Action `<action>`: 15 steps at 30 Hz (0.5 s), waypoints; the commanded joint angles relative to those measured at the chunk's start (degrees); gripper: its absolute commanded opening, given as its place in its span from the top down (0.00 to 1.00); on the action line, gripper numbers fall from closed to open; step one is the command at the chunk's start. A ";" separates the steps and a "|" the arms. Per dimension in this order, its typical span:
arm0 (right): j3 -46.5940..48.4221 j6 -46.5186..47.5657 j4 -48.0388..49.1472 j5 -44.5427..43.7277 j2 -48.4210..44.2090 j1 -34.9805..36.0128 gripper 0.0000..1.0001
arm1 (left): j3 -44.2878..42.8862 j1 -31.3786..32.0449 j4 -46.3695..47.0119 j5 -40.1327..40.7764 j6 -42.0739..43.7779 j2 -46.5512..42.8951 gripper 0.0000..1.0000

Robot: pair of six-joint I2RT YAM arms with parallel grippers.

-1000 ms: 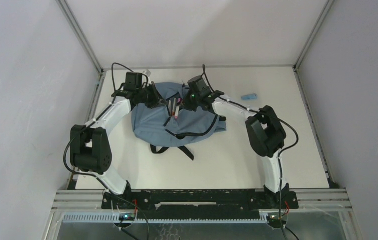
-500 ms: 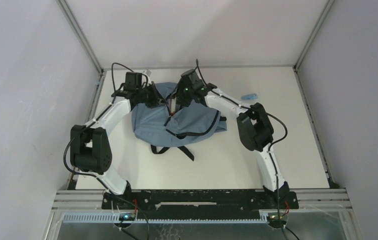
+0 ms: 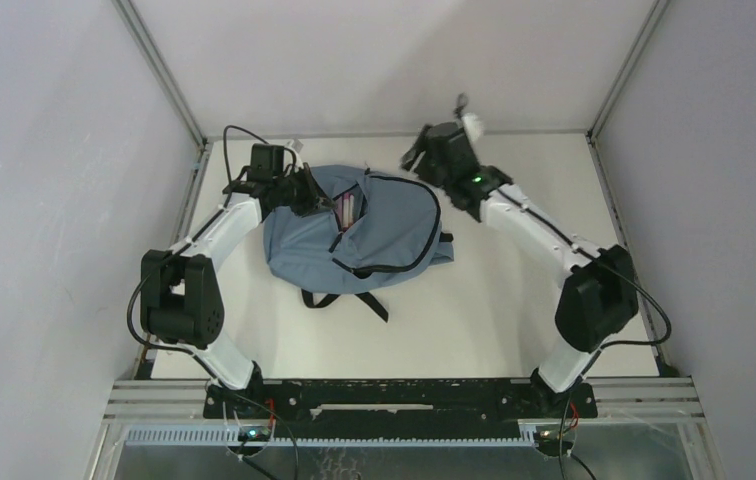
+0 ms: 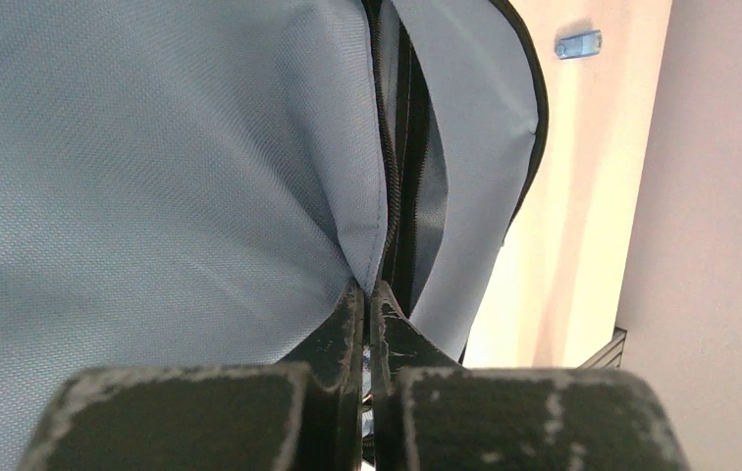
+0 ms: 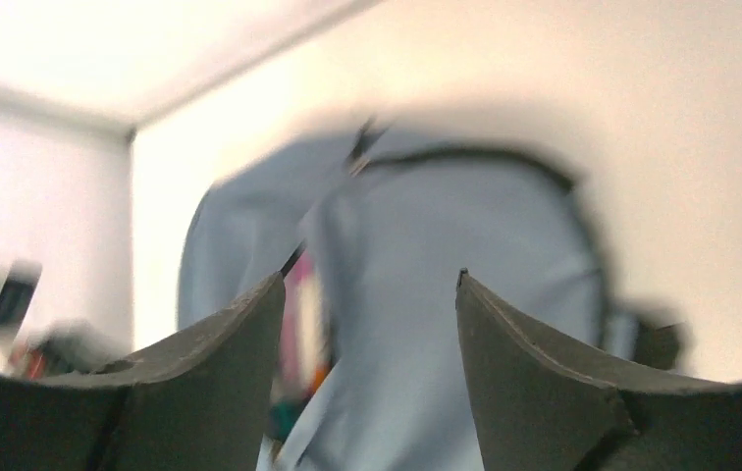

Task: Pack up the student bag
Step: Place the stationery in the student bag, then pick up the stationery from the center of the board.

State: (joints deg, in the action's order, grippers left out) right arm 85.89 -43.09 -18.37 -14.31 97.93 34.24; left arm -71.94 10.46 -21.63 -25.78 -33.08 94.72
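The student bag (image 3: 384, 235), soft blue-grey with black straps, lies on the table with its main zip open. Pink and coloured items (image 3: 349, 208) show inside the opening. My left gripper (image 3: 306, 192) is shut on the fabric edge of the opening, at the bag's left rear. In the left wrist view its fingertips (image 4: 367, 291) pinch the bag (image 4: 151, 147) beside the zip. My right gripper (image 3: 420, 158) hovers open behind the bag's right rear, holding nothing. In the blurred right wrist view, the right gripper (image 5: 372, 285) looks down at the bag (image 5: 465, 294) and the pink items (image 5: 303, 294).
A small light-blue object (image 4: 579, 44) lies on the white table (image 3: 474, 310) beyond the bag. The metal frame rails (image 3: 609, 90) and grey walls close in the table's back and sides. Black straps (image 3: 374, 300) trail from the bag's near edge.
My right gripper has opened and pulled out of the bag's opening, swinging up to the back right. The left gripper and the bag have stayed put.
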 commanded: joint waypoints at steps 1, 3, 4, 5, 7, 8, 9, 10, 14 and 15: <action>-0.92 -2.81 -12.04 -15.02 2.38 -11.08 0.27 | 1.16 0.09 3.83 -4.32 -1.43 -2.65 1.00; 2.16 -6.26 -17.85 -16.63 5.67 -14.74 0.26 | 1.11 0.09 4.02 -4.62 -1.70 -2.39 1.00; 3.76 -8.07 -20.58 -17.22 7.41 -16.32 0.26 | 1.07 0.09 3.98 -4.56 -1.79 -2.37 1.00; 5.65 -10.24 -23.74 -17.49 9.11 -17.60 0.26 | 1.22 0.09 4.01 -4.43 -1.89 -2.41 1.00; 8.52 -12.17 -26.26 -17.24 12.25 -19.93 0.26 | 1.44 0.09 4.00 -4.20 -1.81 -2.67 1.00; 9.70 -12.56 -26.70 -16.42 13.61 -20.97 0.26 | 1.57 0.09 4.04 -4.28 -1.74 -2.69 1.00; 10.67 -13.03 -27.02 -15.73 14.99 -21.97 0.25 | 1.68 0.09 3.99 -4.28 -1.73 -2.77 1.00; 11.81 -13.40 -27.44 -14.99 16.66 -23.12 0.25 | 1.79 0.09 3.97 -4.39 -1.72 -2.78 1.00; 17.20 -15.33 -30.66 -13.80 22.33 -25.43 0.25 | 1.99 0.15 4.10 -4.50 -1.88 -2.65 1.00; 19.71 -15.73 -31.73 -13.74 23.95 -25.83 0.24 | 2.07 0.16 4.13 -4.48 -1.90 -2.69 1.00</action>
State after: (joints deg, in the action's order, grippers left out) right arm 97.62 -54.94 -45.28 -27.92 119.26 9.82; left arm -70.83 10.46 -20.53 -26.81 -33.65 94.72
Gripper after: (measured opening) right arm 0.750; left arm 0.011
